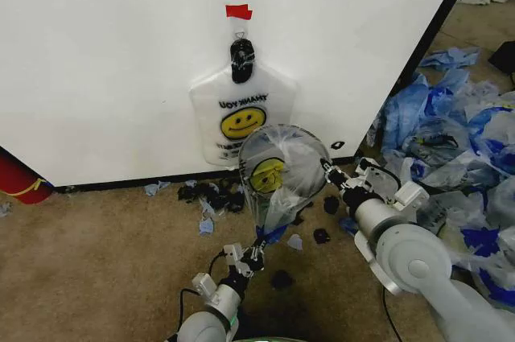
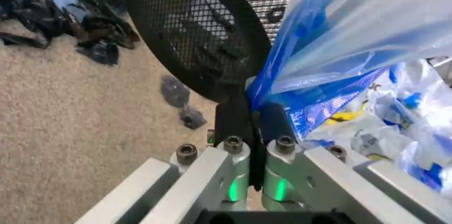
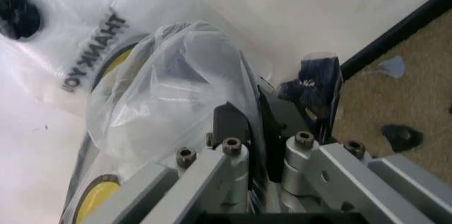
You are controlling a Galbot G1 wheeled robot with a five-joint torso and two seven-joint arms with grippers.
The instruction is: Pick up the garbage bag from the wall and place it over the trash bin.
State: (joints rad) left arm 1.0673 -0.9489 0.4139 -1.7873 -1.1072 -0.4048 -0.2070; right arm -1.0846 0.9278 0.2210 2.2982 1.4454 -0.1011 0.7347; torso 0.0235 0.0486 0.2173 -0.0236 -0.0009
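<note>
Garbage bag [image 1: 282,166] at frame center, stretched over trash bin [image 1: 259,197], smiley visible thru plastic. Left gripper [image 1: 256,257], lower center, pinches bag's blue end. Left wrist view adds bin mesh [image 2: 194,33] close up. Right gripper [image 1: 327,169], center right, clamps bag w/ rim; right wrist view confirms [image 3: 252,123]. Another bag on wall [image 1: 241,113].

Bare carpet [image 1: 96,261] lay open at lower left. Piled plastic bags [image 1: 459,141] crowded the right side. Black scraps [image 1: 211,193] littered the wall's foot at centre.
</note>
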